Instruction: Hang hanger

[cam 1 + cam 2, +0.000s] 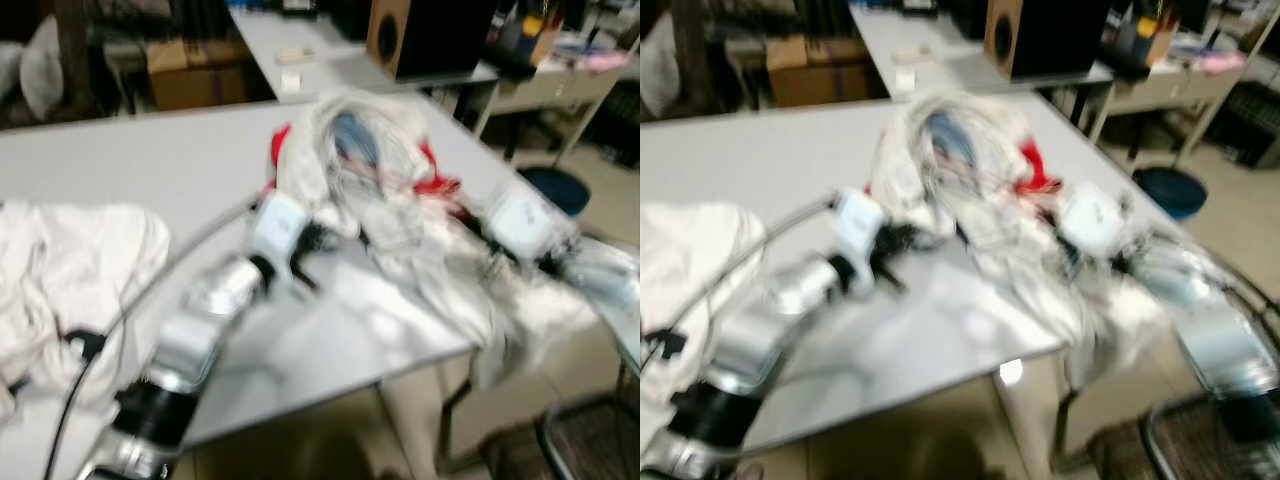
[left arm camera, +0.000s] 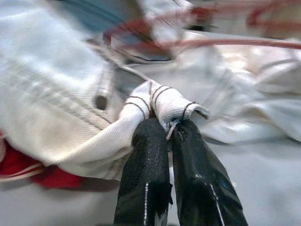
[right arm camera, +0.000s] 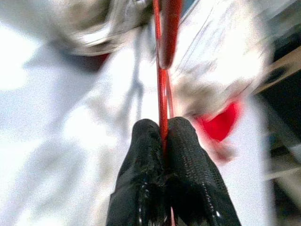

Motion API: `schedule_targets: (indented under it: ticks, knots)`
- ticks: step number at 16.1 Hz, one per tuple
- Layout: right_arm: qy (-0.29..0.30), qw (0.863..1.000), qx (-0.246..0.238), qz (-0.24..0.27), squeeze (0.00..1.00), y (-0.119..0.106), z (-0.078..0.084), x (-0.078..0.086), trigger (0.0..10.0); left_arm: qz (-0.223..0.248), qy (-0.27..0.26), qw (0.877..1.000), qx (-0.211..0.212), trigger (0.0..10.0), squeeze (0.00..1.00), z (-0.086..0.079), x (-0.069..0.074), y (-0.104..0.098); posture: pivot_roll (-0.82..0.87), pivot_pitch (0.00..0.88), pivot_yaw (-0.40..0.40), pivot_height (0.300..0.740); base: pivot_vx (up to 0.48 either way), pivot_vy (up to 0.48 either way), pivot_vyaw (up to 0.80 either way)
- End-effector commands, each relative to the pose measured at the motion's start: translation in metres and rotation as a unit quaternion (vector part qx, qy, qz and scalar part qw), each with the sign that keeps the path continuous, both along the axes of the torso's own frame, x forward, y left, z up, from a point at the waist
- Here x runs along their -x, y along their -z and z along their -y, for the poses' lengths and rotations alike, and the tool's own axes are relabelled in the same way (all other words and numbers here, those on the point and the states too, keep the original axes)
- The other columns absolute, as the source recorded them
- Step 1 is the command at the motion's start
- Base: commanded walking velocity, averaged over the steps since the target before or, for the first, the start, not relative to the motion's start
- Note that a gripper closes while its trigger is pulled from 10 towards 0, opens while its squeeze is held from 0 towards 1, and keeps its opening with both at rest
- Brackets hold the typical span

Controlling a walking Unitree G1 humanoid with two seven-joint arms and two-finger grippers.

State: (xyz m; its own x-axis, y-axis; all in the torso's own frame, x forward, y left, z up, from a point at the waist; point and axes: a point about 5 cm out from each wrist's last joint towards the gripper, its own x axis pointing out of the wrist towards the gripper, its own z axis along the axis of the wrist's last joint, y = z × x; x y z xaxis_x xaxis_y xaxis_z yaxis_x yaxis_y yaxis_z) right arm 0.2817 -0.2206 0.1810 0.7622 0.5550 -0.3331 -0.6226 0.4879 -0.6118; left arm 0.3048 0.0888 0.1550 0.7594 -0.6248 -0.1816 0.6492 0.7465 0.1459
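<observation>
Hands are gripping over the tabletop (image 1: 150, 170): left hand (image 2: 170, 129) pinching white garment (image 2: 56, 94), right hand (image 3: 163, 136) clamping red hanger (image 3: 162, 89).

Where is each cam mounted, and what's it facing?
Left eye, head: looks down at grey table, garment pile; both arms show.
Right eye: same scene, slightly offset.
Left wrist: along left tool, shut on white cloth.
Right wrist: along right tool, shut on red hanger.
Shared: wrists show the pile close up.
</observation>
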Motion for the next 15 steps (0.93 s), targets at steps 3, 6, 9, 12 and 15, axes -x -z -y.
schedule_targets:
  ticks: [3,6,9,12,15]
  knots:
    - [-0.085,0.993,0.016,-0.078,0.00,-0.022,0.003,0.045,10.0,-0.001,-0.004,0.999,-0.053,10.0,1.00,-0.014,-0.002,0.003,-0.13,0.000,-0.039,0.740,0.000,0.000,0.00]
    - [-0.077,0.988,0.043,-0.123,0.00,-0.037,0.024,0.063,10.0,0.002,-0.003,0.996,-0.092,10.0,1.00,-0.024,-0.006,0.003,-0.12,0.000,-0.050,0.740,0.000,0.000,0.00]
    - [-0.063,0.993,-0.007,-0.099,0.00,-0.084,0.045,0.073,10.0,-0.013,0.080,0.993,-0.090,10.0,1.00,-0.028,0.008,-0.001,-0.12,0.000,-0.047,0.740,0.000,0.000,0.00]
    - [-0.058,0.994,-0.077,-0.042,0.00,-0.109,0.044,0.068,10.0,-0.015,0.213,0.973,-0.088,10.0,1.00,-0.016,0.035,0.001,-0.12,0.000,-0.055,0.740,0.000,0.000,0.00]
    - [0.006,0.993,-0.117,-0.002,0.00,-0.106,0.044,0.052,10.0,-0.009,0.235,0.972,-0.008,10.0,1.00,-0.011,0.050,-0.015,-0.10,0.000,-0.066,0.740,0.000,0.000,0.00]
